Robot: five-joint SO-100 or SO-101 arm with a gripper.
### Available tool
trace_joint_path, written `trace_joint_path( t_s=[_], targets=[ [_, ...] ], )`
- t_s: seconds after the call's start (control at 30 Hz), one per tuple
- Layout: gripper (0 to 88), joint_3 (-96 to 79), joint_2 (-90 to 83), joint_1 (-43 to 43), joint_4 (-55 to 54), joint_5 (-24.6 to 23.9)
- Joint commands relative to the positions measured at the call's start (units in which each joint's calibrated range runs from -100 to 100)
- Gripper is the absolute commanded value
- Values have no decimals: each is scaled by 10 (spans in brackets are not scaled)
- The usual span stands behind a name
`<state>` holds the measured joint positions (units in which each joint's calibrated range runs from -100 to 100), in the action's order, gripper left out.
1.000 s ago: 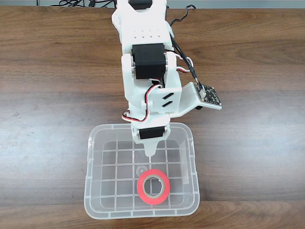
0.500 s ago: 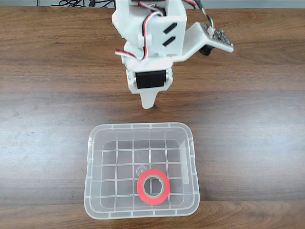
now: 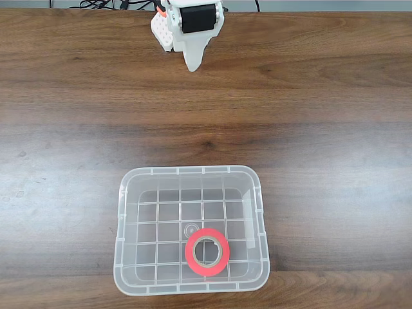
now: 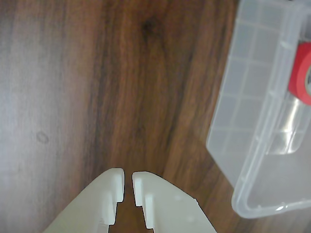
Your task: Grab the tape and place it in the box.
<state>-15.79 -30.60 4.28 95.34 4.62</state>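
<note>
The red roll of tape (image 3: 207,252) is seen lying flat on the grid-patterned bottom of the clear plastic box (image 3: 122,219) in the fixed view, near the box's lower wall and right of its middle, with the beige core ring facing up. The box's lower rim is nearly met by the picture's bottom edge. At the top edge of that view the white gripper (image 3: 193,64) is shown well apart from the box, over the wooden table (image 3: 322,129); the arm above it is cut off.

In the wrist view the gripper (image 4: 128,175) is seen from behind, its two fingertips brought almost together with a thin gap between them and nothing held. The box (image 4: 252,145) is cut off at the right edge, and only a part of the red tape (image 4: 301,73) is visible there, seen through the open top.
</note>
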Motion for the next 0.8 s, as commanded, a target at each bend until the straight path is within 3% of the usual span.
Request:
trace_joint_path(
  t_s=[0.0,0.3,0.43,0.63,0.77],
  targets=[
    [13,-255,-215,16,-143,19],
    [13,-603,-474,43,-301,20],
    [13,-676,-575,42,-288,8],
    [13,-737,-664,42,-252,-57],
    [13,-767,-683,30,-250,-61]
  ],
)
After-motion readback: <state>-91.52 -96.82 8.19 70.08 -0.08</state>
